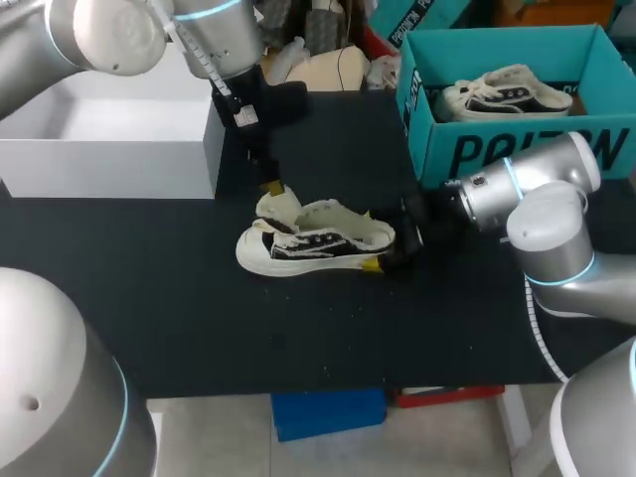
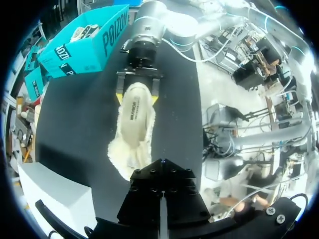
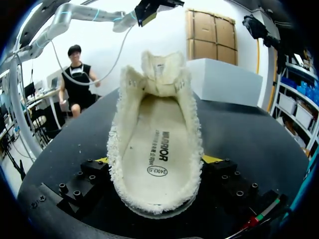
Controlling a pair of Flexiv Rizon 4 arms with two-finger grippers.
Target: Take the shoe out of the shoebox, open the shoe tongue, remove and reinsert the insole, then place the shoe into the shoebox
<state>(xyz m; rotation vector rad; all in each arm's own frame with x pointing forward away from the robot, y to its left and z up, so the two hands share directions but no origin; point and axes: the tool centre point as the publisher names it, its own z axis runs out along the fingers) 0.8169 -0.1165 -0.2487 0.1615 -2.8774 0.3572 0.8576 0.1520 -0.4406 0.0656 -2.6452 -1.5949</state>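
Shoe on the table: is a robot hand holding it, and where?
Yes: the right gripper clamps the shoe by its heel, from both sides.

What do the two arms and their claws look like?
Both the left arm and right arm are rounded silver-grey tubes with light blue rings at the joints. A white ribbed cable runs along the right arm. The left claw and right claw are black, yellow-tipped.

A robotics lab: left arm [image 1: 214,40] and right arm [image 1: 527,184] over a black worktable [image 1: 199,318].
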